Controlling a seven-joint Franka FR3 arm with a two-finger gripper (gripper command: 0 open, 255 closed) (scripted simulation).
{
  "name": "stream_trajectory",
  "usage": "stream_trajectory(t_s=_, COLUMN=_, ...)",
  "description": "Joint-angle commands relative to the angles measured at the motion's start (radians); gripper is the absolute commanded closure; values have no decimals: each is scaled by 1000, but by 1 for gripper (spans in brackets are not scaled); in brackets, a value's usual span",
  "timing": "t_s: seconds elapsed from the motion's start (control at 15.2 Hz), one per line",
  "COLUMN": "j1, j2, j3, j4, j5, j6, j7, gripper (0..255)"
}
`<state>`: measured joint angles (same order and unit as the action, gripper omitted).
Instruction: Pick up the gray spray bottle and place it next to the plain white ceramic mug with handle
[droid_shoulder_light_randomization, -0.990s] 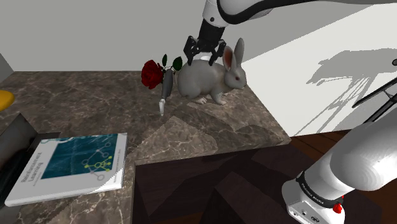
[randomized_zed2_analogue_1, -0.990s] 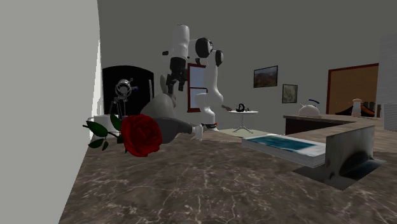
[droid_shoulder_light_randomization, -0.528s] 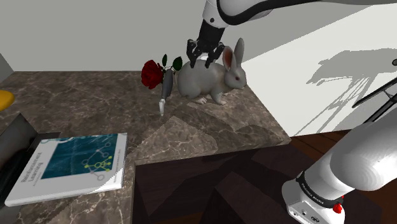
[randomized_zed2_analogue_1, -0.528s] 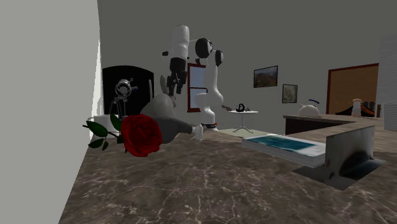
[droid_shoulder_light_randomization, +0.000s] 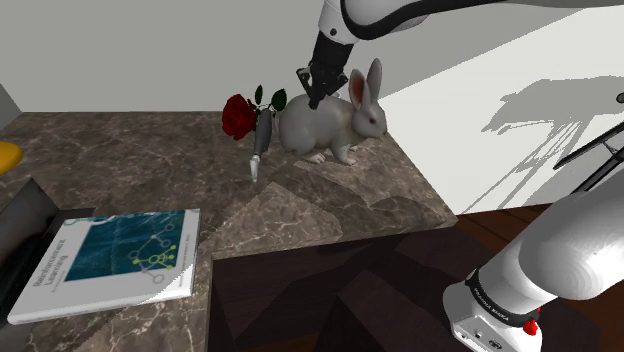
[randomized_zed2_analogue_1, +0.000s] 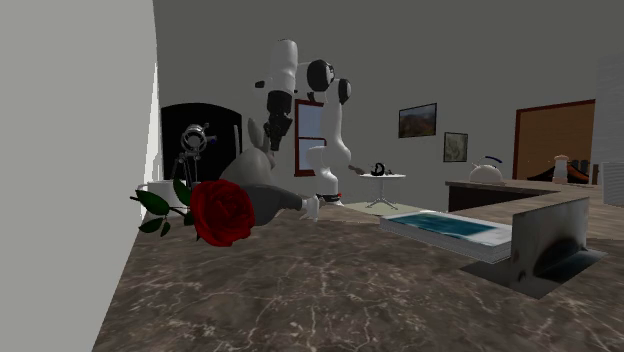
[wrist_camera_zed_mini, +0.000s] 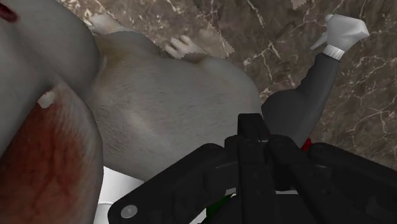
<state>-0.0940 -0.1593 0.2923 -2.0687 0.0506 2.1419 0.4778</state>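
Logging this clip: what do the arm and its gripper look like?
The arm has glossy white rounded shells with dark joints. The gripper is all black, blocky and angular. Near the arm's base a dark ring carries small white lettering and a red knob.

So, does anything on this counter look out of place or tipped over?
Yes: the gray spray bottle lies on its side between the rose and the rabbit figure, not upright. The gripper hangs shut over the rabbit's back, holding nothing.
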Motion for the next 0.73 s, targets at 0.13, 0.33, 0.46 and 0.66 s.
stream_trajectory(t_s=0.13, j1=1, j2=43, j3=18, j4=35, j5=-25, j6=-8, j7=62, gripper=0)
stream_trajectory(t_s=0.33, j1=14, j2=180, j3=59, j4=152, j5=-105, j6=-44, j7=241, gripper=0)
stream_trajectory(t_s=0.46, j1=35, j2=277, j3=72, j4=243, j5=-156, j6=-79, j7=353, gripper=0)
stream_trajectory(t_s=0.66, j1=80, j2=430, j3=72, j4=397, j5=-222, j6=-145, j7=501, gripper=0)
